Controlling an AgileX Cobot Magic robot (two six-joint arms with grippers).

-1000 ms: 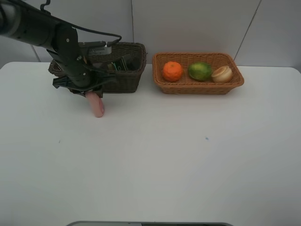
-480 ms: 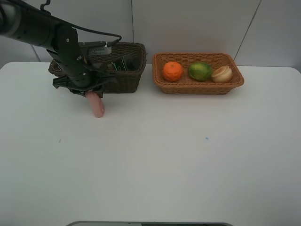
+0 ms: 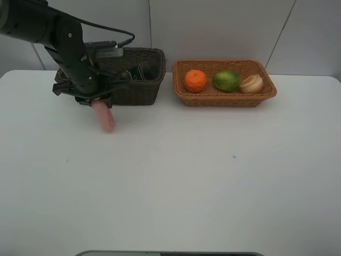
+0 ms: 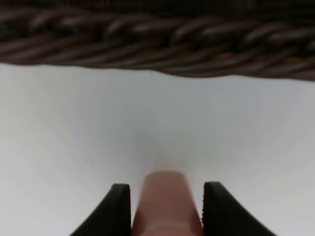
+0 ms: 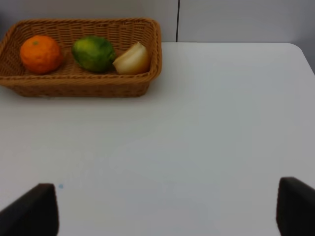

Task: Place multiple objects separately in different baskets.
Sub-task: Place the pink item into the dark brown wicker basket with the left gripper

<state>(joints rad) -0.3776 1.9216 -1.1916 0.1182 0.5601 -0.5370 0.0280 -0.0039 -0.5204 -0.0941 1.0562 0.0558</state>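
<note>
My left gripper (image 3: 97,104) is shut on the slim pink bottle (image 3: 105,118), which hangs tilted just in front of the dark brown basket (image 3: 139,92). In the left wrist view the bottle (image 4: 166,199) sits between the two black fingers (image 4: 118,206), with the basket's braided wall (image 4: 157,34) right ahead. A dark green thing (image 3: 133,74) shows partly inside that basket. The orange-tan basket (image 3: 226,99) holds the orange (image 3: 195,80), the green fruit (image 3: 226,80) and a pale yellowish fruit (image 3: 251,84). My right gripper (image 5: 165,211) is open over bare table, well short of that basket (image 5: 83,87).
The white table (image 3: 186,176) stretches wide in front of both baskets. A white wall stands close behind them. The left arm and its cable (image 3: 106,29) reach over the dark basket's left end.
The left arm has risen and shifted slightly left and back, carrying the pink bottle with it. The fruits and both baskets have not moved.
</note>
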